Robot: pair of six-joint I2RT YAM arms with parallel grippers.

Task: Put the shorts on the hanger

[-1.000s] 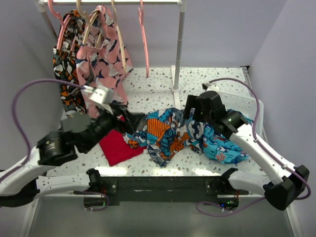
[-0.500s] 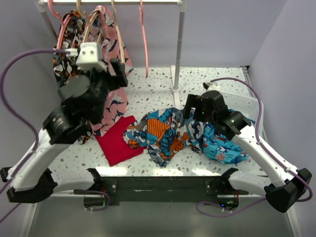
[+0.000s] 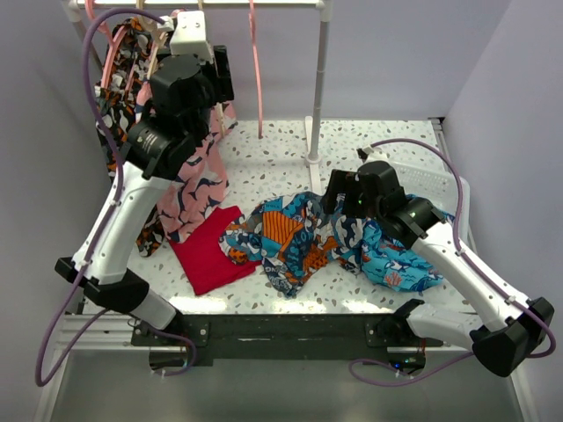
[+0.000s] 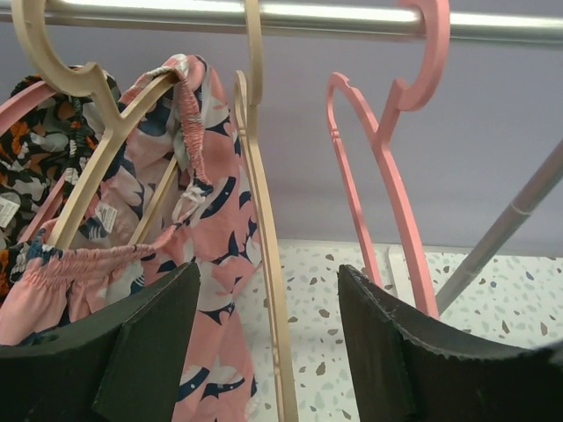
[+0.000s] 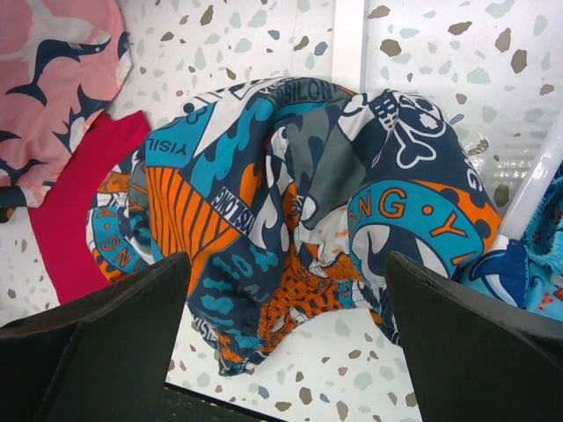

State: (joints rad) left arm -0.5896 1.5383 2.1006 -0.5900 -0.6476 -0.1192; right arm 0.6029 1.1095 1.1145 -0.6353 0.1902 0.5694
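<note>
The shorts (image 3: 295, 237), printed in teal, orange, navy and white, lie crumpled on the speckled table (image 3: 281, 158). My right gripper (image 3: 339, 198) hovers open just above them. In the right wrist view the shorts (image 5: 290, 202) fill the space between the wide-open fingers of the gripper (image 5: 286, 259). My left gripper (image 3: 220, 75) is raised to the rail, open. In the left wrist view the tan hanger (image 4: 264, 264) hangs from the rail with one arm running down between the jaws of the gripper (image 4: 268, 272), untouched.
Pink shorts (image 3: 189, 176) hang on another tan hanger (image 4: 97, 167). A pink hanger (image 4: 387, 176) hangs right of the tan one. Dark patterned shorts (image 3: 119, 105) hang at far left. A red cloth (image 3: 207, 255), turquoise shorts (image 3: 396, 259), a white basket (image 3: 422, 180) and the rail post (image 3: 317, 97) are on the table.
My left arm has swung across and a little up to the rail, bringing its open jaws around the tan hanger. The right arm has barely moved.
</note>
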